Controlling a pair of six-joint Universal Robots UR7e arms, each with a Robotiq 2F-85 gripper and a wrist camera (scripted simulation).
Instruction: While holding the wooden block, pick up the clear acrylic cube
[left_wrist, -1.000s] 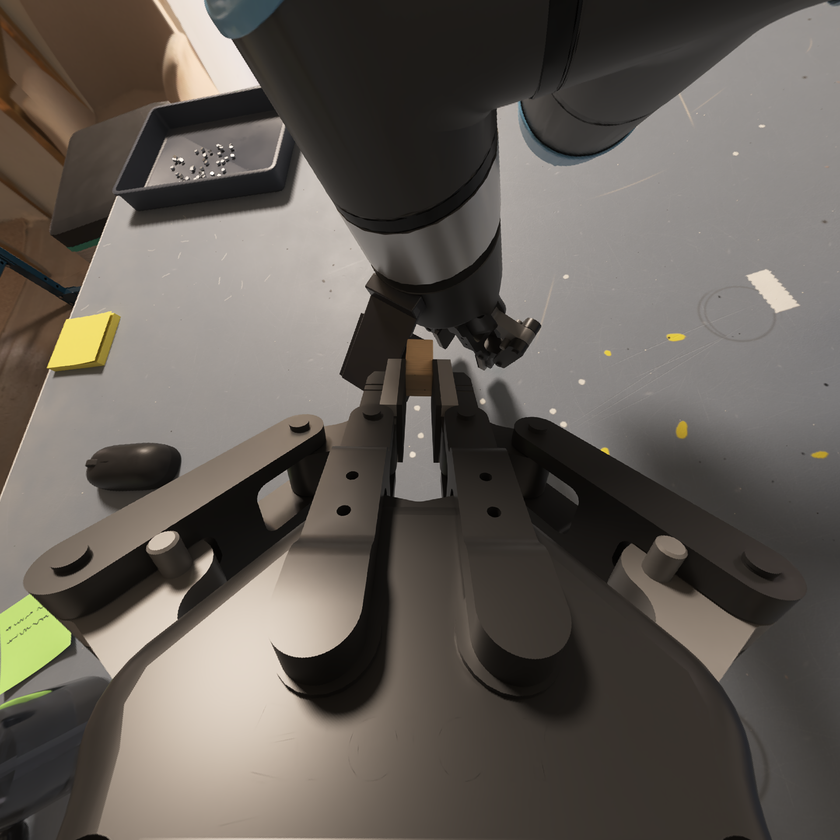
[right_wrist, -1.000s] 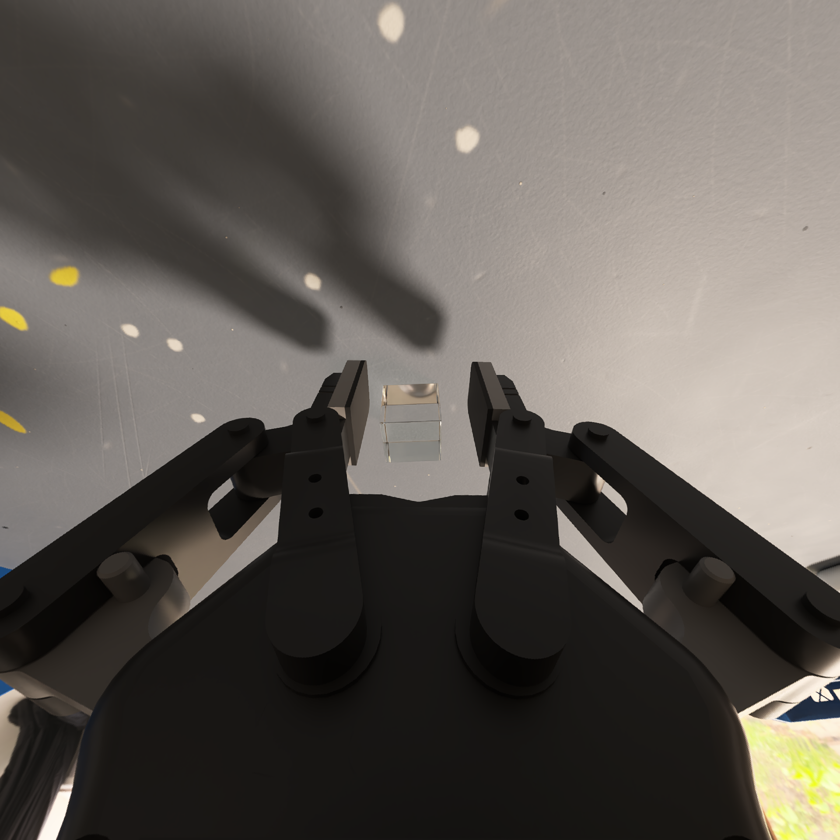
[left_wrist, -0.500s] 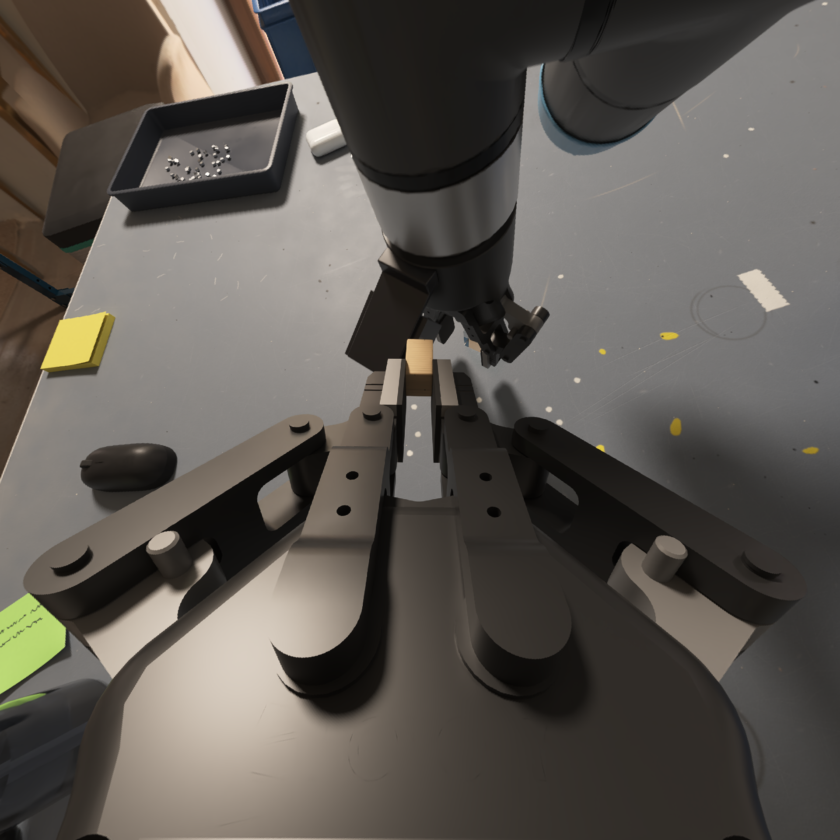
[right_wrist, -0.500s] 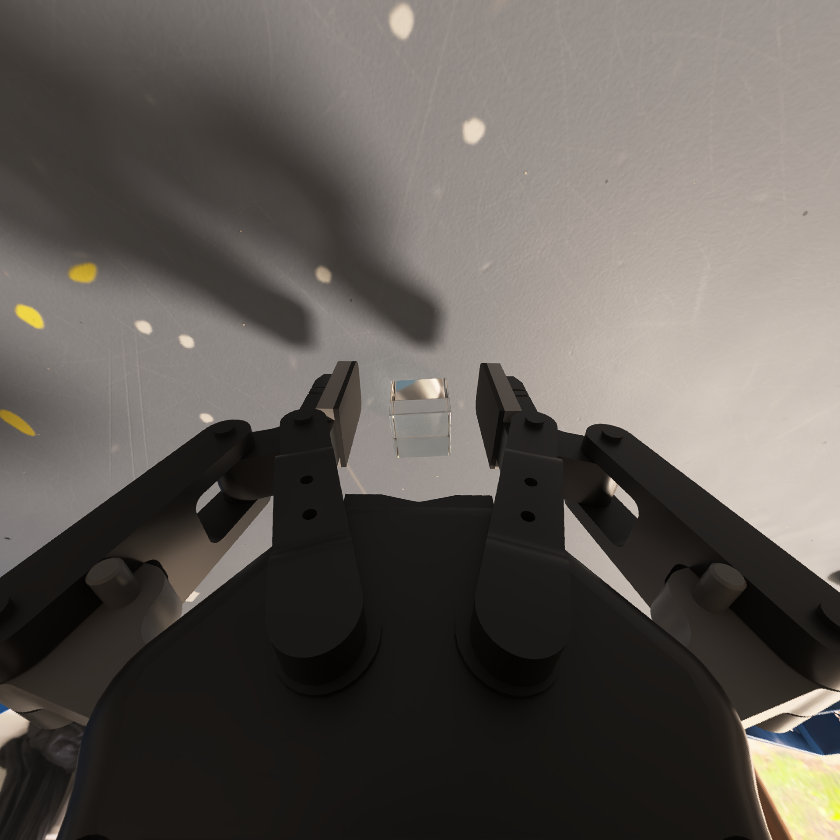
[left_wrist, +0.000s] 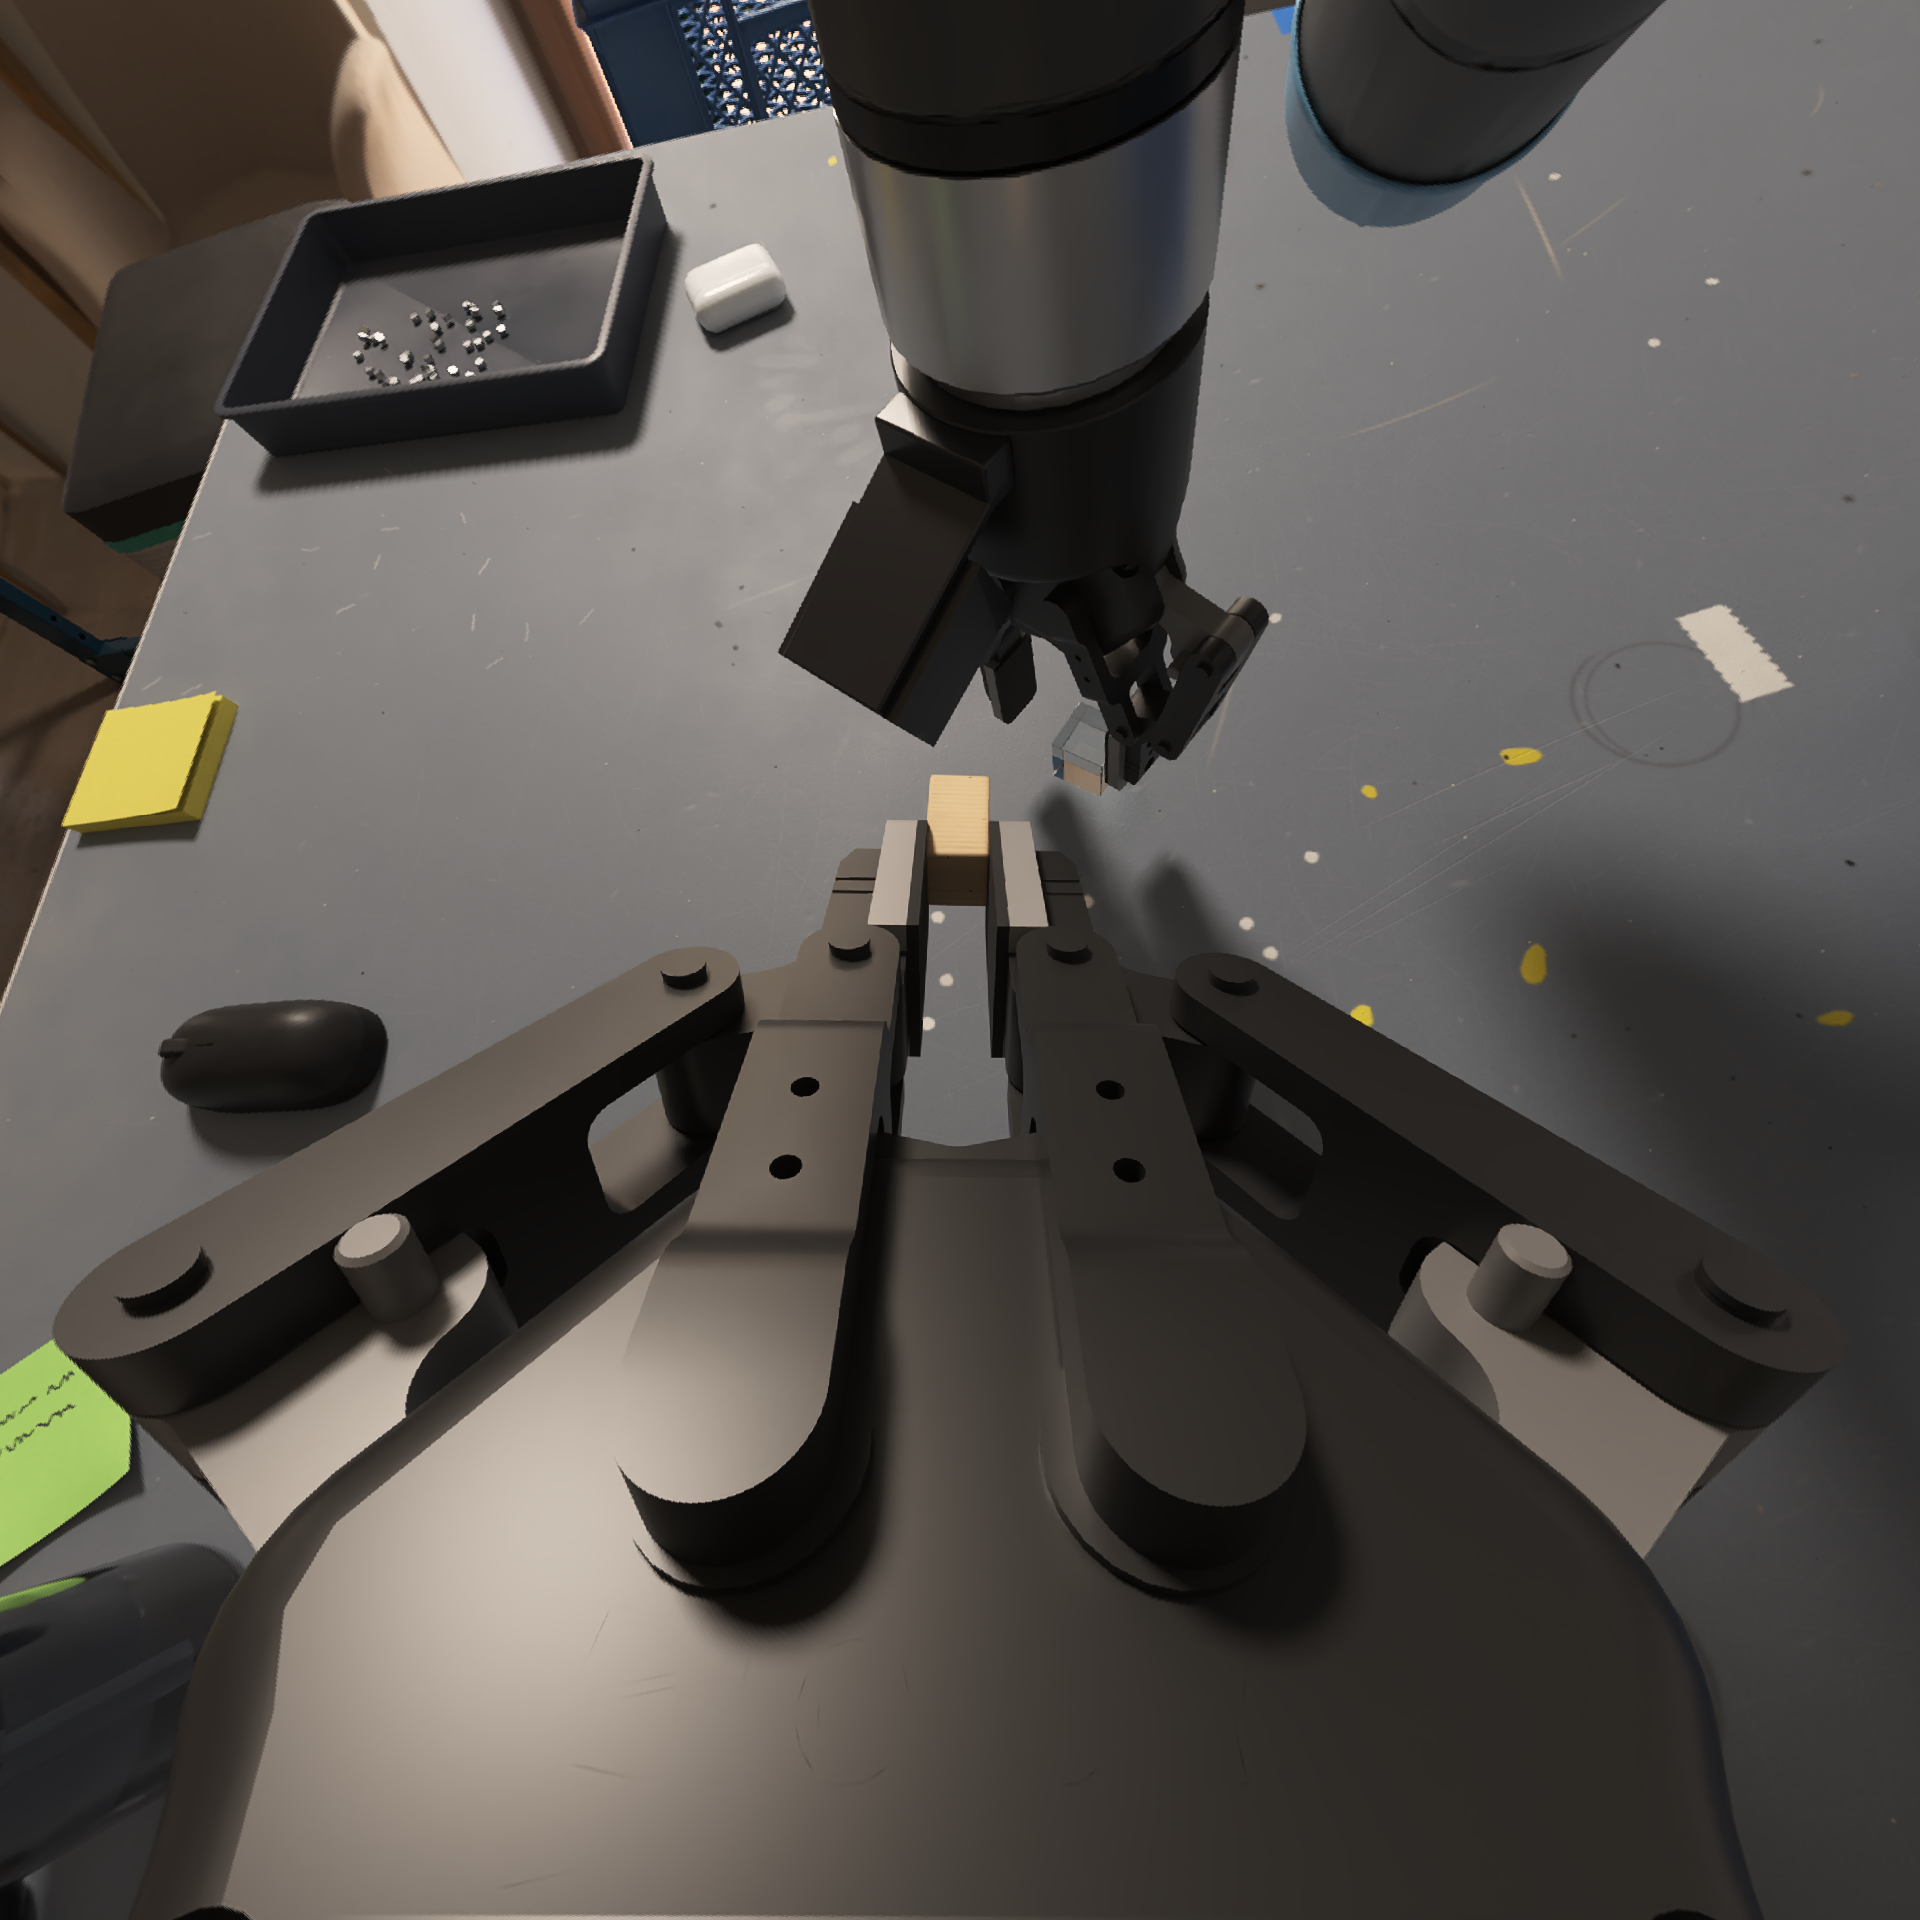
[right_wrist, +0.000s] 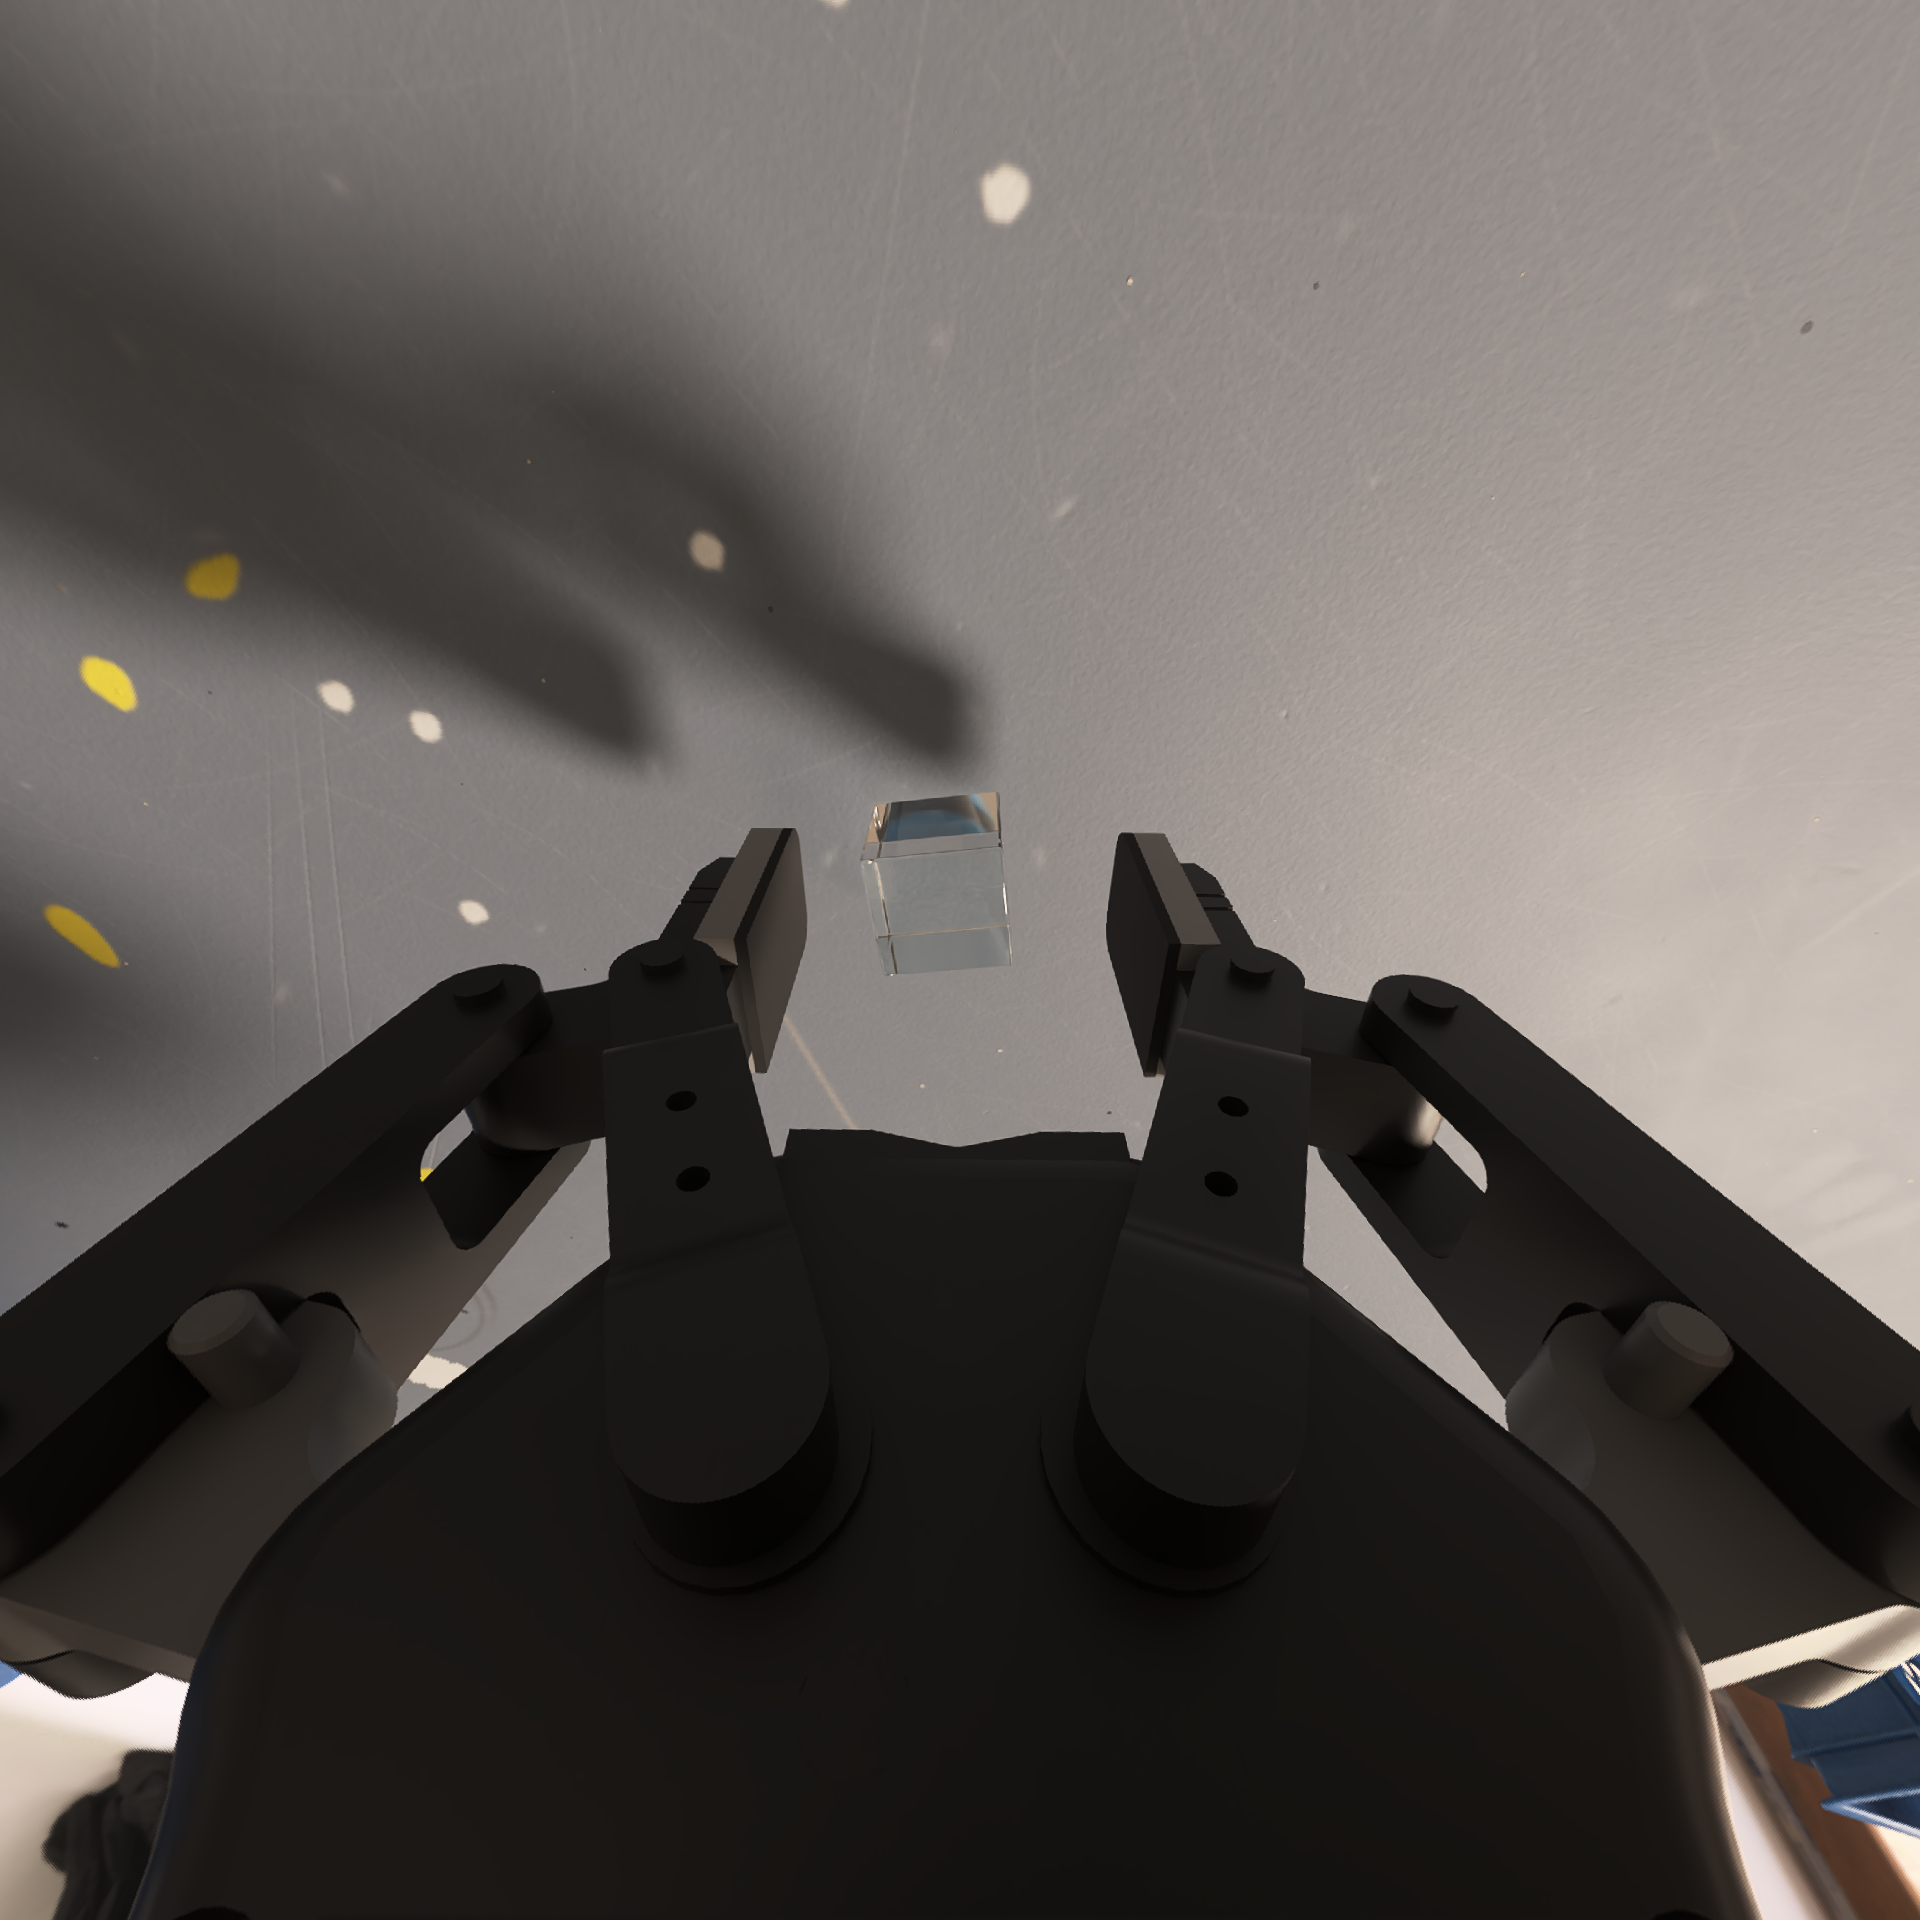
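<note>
My left gripper (left_wrist: 957, 862) is shut on the small wooden block (left_wrist: 957, 826), held above the grey table (left_wrist: 520, 675). My right gripper (right_wrist: 956, 914) is open. The clear acrylic cube (right_wrist: 938, 894) sits between its pads with a gap on each side and is slightly tilted. In the left wrist view the right gripper (left_wrist: 1101, 727) hangs just beyond the block, with the cube (left_wrist: 1077, 750) at its fingertips. The cube rests on the table.
A dark tray (left_wrist: 312, 395) with several small metal parts stands at the far left. A white case (left_wrist: 735, 286) lies beside it. A yellow pad (left_wrist: 151, 764), black mouse (left_wrist: 275, 1051) and green note (left_wrist: 52, 1444) lie along the left edge.
The right arm has drawn back in the left wrist view, uncovering the cube. The right jaws have widened slightly and the cube has tilted. The left gripper still holds the block.
</note>
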